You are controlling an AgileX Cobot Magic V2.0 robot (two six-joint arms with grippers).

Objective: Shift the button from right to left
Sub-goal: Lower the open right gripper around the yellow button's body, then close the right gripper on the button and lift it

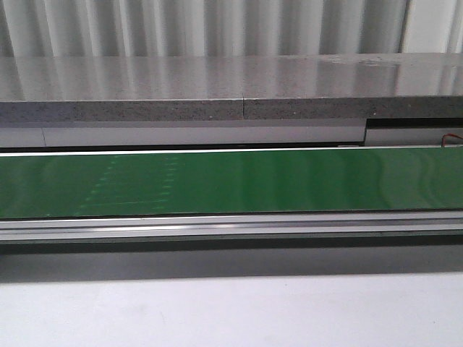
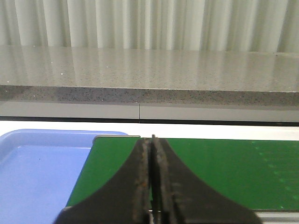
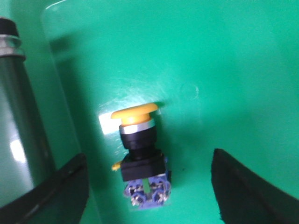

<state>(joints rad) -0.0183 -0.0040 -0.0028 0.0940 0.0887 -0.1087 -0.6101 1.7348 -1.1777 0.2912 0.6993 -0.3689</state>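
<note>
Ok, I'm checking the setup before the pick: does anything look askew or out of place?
The yellow-capped push-button switch lies tipped on its side on the green surface, not upright, between the open right claw fingers. The left claw is shut. Nothing spilled or visibly broken.

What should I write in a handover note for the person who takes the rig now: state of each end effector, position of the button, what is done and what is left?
Left end effector: shut, empty, over the green belt beside a blue tray.
Right end effector: open, above the button, fingers on either side, not touching it.
Button: lies on its side on a green surface, yellow cap pointing away from the fingers.
Done: nothing grasped yet.
Left: close on the button, lift it, carry it to the left side, release.
</note>
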